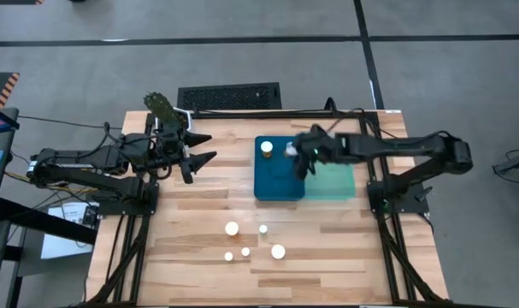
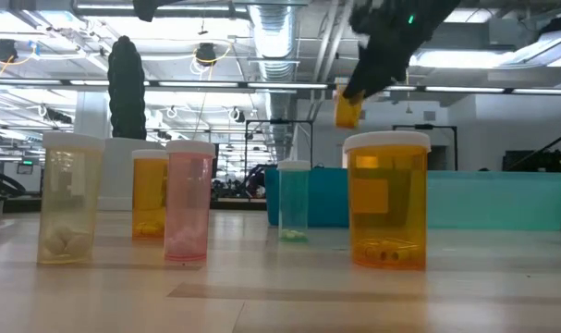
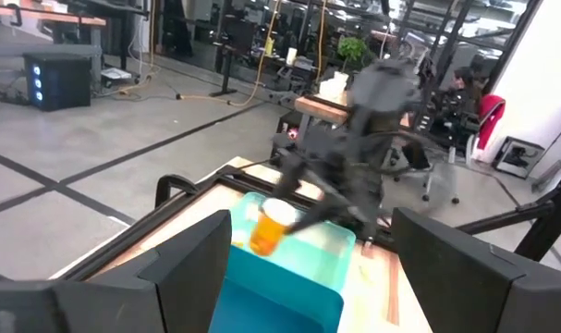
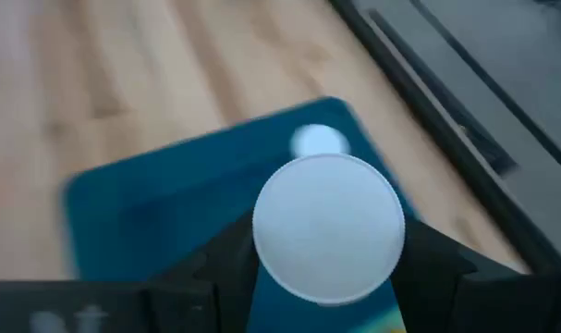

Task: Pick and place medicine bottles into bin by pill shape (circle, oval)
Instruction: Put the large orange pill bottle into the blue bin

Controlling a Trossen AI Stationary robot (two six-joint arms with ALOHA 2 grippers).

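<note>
My right gripper (image 1: 300, 156) hangs above the dark blue bin (image 1: 276, 184), shut on a small amber medicine bottle (image 3: 269, 228) with a white cap (image 4: 328, 227). Another capped bottle (image 1: 266, 147) stands inside that bin at its far end. Several more medicine bottles stand upright on the wood nearer the front edge, among them a wide amber one (image 2: 386, 199), a pink one (image 2: 189, 199) and a clear one (image 2: 72, 194). My left gripper (image 1: 201, 147) waits open and level over the table's left part, pointing toward the bins. My right gripper pinches the bottle between its two fingers (image 4: 226, 264), one on each side of the body just under the cap (image 4: 328, 227). The fingers slant down from the table's right side. The bottle hangs tilted below them (image 2: 347, 111), clear of the bin.
A lighter teal bin (image 1: 336, 180) sits against the dark blue one on its right. The loose bottles cluster around (image 1: 250, 241) on the front middle of the table. Bare wood lies between them and the bins and along the left side.
</note>
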